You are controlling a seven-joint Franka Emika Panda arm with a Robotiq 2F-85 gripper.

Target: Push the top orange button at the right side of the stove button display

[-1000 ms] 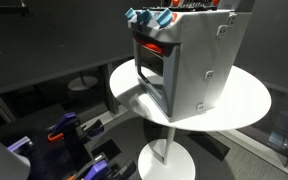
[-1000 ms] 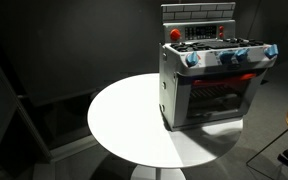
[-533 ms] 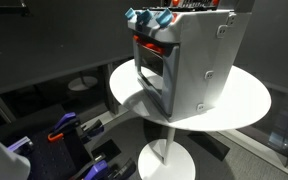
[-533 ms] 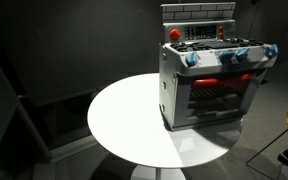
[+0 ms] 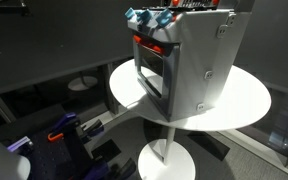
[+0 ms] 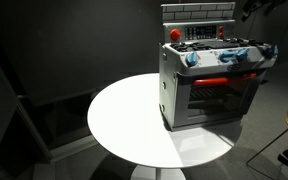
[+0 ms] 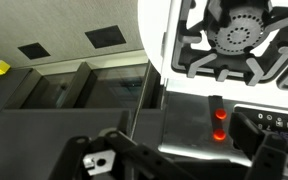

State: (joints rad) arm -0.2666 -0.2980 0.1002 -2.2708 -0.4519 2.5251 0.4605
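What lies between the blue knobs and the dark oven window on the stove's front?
An orange-red strip on the stove, below the blue knobs and above the window; both exterior views show it.

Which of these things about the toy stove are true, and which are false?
1. The stove stands on a round white table. True.
2. Its knobs are green. False: they are blue.
3. The stove lies tipped over on its side. False: it stands upright in both exterior views.
4. In the wrist view, small orange buttons sit close to the burner grate. True.
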